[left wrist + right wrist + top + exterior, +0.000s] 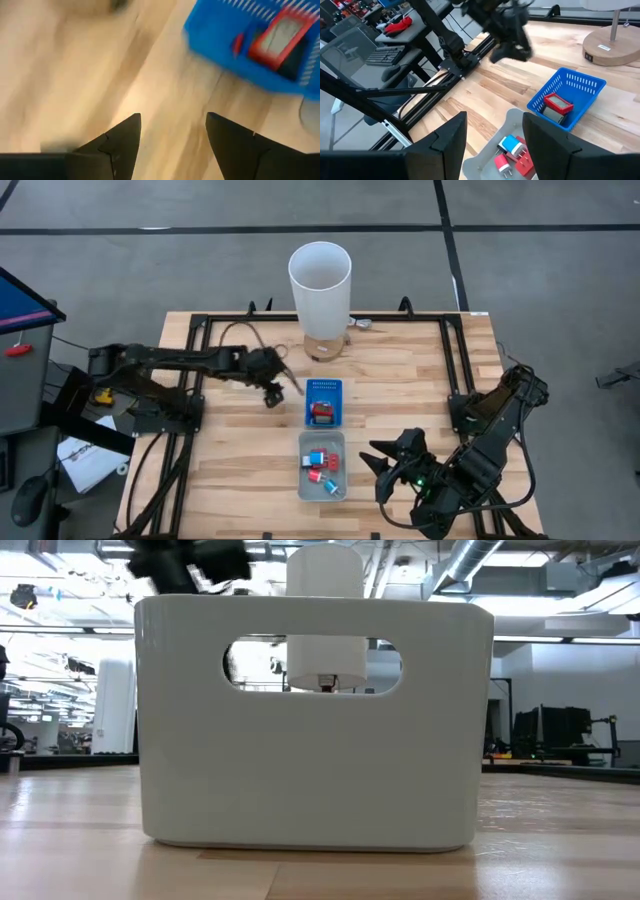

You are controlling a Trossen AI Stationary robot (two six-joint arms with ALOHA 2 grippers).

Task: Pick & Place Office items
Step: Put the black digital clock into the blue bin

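Judging progress, we saw one red-framed block point(321, 412) in the blue tray point(335, 388) beyond our left fingers point(125, 137), released and empty; several small coloured pieces point(322, 467) remained in the grey tray point(304, 487) ahead of the parted, empty right fingers point(452, 132).

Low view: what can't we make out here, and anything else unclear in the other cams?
- Low view: the pale grey plastic tray fills the frame, hiding the blue slotted tray and the items.
- Left wrist view: motion blur smears the red-framed block in the blue slotted tray.
- High view: the small red and blue pieces are too small to count.
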